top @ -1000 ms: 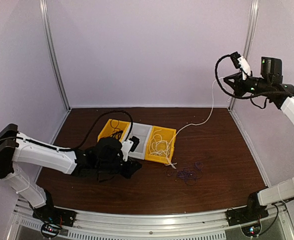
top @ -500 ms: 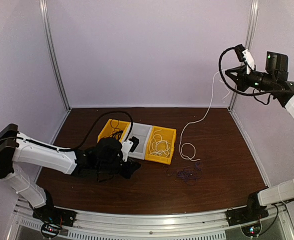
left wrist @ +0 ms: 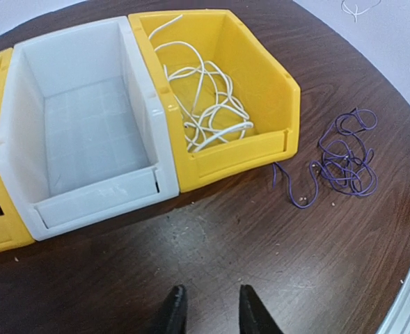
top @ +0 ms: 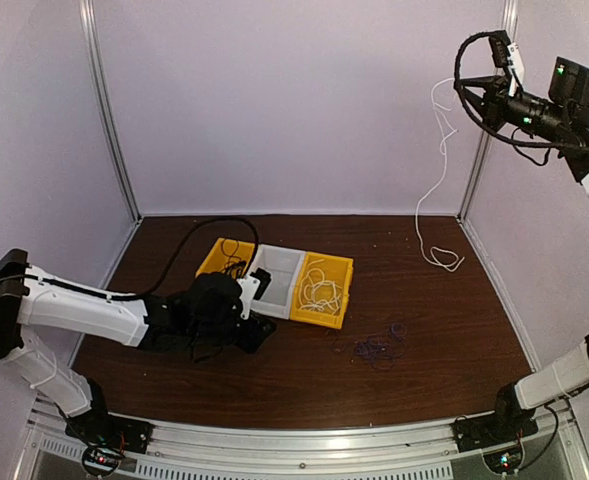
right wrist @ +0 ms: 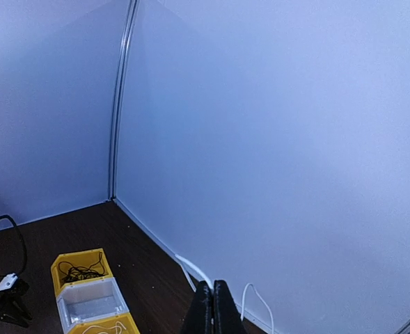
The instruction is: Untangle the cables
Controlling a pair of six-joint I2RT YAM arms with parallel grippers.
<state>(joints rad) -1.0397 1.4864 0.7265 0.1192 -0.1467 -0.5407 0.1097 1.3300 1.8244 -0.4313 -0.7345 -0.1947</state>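
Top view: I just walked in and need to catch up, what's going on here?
The right gripper, raised high at the back right, is shut on a white cable that hangs down to the table. The left gripper sits low before the bins, fingers apart and empty. A white coil lies in the yellow bin, a purple cable loose on the table beside it.

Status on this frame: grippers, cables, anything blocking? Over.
Right gripper shut on white cable, held high, tail on table. Left gripper open, empty, low before the white bin. Purple cable loose on table, apart. Nothing blocking.
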